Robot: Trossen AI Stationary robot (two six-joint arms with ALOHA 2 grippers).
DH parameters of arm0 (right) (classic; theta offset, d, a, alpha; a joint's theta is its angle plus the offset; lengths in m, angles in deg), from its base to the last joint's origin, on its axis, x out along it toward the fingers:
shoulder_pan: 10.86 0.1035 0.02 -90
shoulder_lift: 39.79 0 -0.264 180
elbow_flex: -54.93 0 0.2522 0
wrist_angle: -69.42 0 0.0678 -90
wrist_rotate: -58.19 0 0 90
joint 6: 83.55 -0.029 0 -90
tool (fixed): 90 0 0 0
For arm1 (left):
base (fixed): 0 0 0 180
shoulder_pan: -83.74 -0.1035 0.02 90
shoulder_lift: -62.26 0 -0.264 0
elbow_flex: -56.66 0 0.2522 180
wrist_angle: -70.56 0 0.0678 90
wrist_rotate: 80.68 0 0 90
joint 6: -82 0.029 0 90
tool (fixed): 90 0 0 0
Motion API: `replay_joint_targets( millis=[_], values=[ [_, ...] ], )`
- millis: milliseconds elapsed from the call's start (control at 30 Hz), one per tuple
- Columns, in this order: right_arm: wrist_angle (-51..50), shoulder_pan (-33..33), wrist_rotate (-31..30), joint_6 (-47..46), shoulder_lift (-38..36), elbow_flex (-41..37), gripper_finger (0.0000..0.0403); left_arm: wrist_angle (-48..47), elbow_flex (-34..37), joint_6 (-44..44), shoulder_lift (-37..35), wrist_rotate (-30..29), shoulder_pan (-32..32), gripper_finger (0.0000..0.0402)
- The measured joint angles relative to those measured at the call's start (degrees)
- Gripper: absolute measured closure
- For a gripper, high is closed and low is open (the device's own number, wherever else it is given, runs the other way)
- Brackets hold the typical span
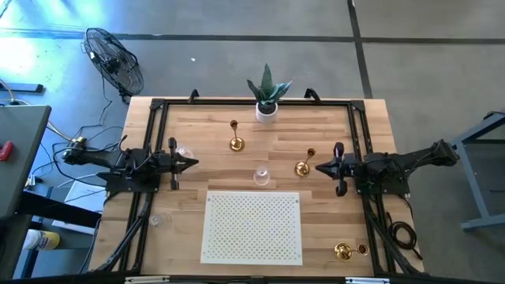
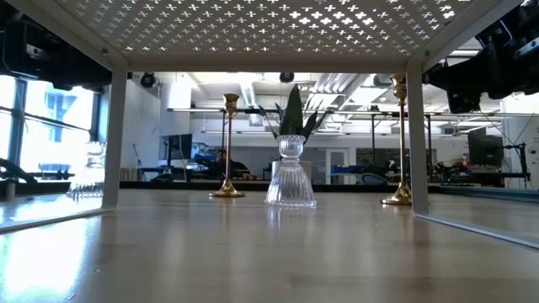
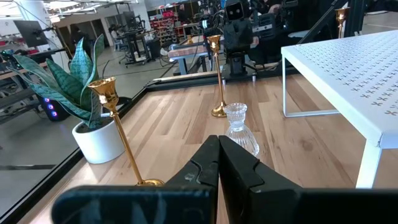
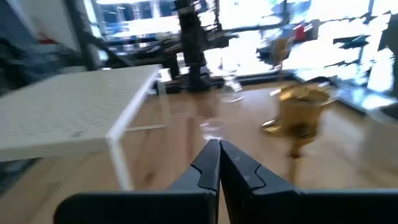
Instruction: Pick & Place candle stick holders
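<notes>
Two gold brass candle stick holders stand upright on their round bases on the wooden table (image 1: 331,126), one (image 1: 235,136) (image 3: 118,130) at the far middle, one (image 1: 304,163) (image 4: 300,112) just in front of my right gripper. A third brass one (image 1: 347,251) is near the front right corner. A clear glass holder (image 1: 261,174) (image 2: 290,172) (image 3: 239,127) stands mid-table. Another glass holder (image 1: 186,152) is beside my left gripper, and a third (image 1: 155,221) is at the front left. My left gripper (image 1: 193,164) (image 3: 218,138) and right gripper (image 1: 319,166) (image 4: 219,144) are shut, level, facing each other and touching nothing.
A white perforated shelf (image 1: 252,226) (image 3: 348,68) stands on legs at the near middle of the table. A white pot with a green plant (image 1: 267,99) (image 3: 93,124) sits at the far edge. A black frame (image 1: 158,106) runs round the table.
</notes>
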Motion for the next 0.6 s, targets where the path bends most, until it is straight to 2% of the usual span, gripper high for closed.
replay_joint_targets(
  millis=[233, 600],
  values=[
    [3.8, 0.0, -1.4, 6.6, 0.0, 0.0, 0.0402, 0.0, 0.0, 0.0, 0.0, 0.0, 0.0, 0.0401],
    [6.5, 0.0, 1.2, -3.7, 0.0, 0.0, 0.0402, 0.0, 0.0, 0.0, 0.0, 0.0, 0.0, 0.0401]
  ],
)
